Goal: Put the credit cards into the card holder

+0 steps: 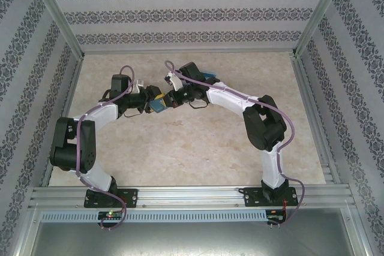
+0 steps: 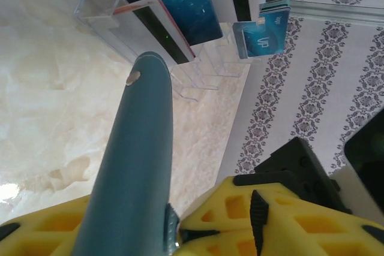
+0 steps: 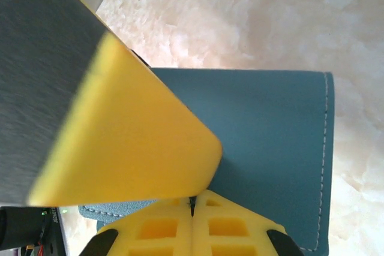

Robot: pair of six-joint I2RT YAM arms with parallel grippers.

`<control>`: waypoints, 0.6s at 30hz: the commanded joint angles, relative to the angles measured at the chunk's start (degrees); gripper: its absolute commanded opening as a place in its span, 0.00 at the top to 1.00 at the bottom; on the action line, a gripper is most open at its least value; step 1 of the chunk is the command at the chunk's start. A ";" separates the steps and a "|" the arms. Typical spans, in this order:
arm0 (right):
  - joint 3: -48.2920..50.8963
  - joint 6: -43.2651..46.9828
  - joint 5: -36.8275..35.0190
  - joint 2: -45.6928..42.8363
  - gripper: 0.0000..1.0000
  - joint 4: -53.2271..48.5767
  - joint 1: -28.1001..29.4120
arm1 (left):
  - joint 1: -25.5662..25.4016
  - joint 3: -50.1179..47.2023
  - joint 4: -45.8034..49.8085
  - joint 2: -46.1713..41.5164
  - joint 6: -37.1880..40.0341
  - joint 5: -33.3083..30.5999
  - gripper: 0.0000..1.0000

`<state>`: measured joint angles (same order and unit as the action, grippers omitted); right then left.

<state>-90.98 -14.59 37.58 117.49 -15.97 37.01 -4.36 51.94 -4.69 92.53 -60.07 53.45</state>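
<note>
The teal card holder (image 1: 159, 105) hangs above the table between both grippers. In the left wrist view the card holder (image 2: 138, 148) runs edge-on between my left gripper's (image 2: 150, 214) yellow fingers, which stand apart; it leans on the left one. My right gripper (image 3: 192, 199) is shut, its tips pinching the near edge of the card holder (image 3: 270, 136). A left finger (image 3: 132, 142) lies across the holder's face. Several credit cards stand at the back: a teal one (image 2: 186, 4), a white one with a dark stripe (image 2: 157, 28) and a blue one (image 2: 264, 35).
A clear plastic rack (image 2: 198, 73) holds the cards upright on the marble tabletop (image 1: 198, 148). Patterned walls and metal rails (image 1: 312, 22) enclose the table. The right gripper's black body (image 2: 300, 160) sits close beside my left fingers. Both arms (image 1: 264, 124) arch toward the middle.
</note>
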 commanded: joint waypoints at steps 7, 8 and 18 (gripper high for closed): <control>5.64 2.29 -1.17 -5.62 1.00 4.17 0.30 | 1.67 0.88 -1.51 -2.48 0.40 -1.32 0.47; 6.04 2.35 -1.36 -5.93 1.00 4.66 0.27 | 2.02 0.65 -1.31 -2.68 0.40 -1.54 0.50; 4.56 1.54 0.31 -5.08 1.00 4.72 0.24 | 2.48 -0.41 -2.08 -3.43 0.36 -1.86 0.96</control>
<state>-85.01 -13.54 36.38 113.16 -10.90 36.86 -2.20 51.46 -4.69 91.15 -60.18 50.87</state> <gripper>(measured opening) 0.059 0.084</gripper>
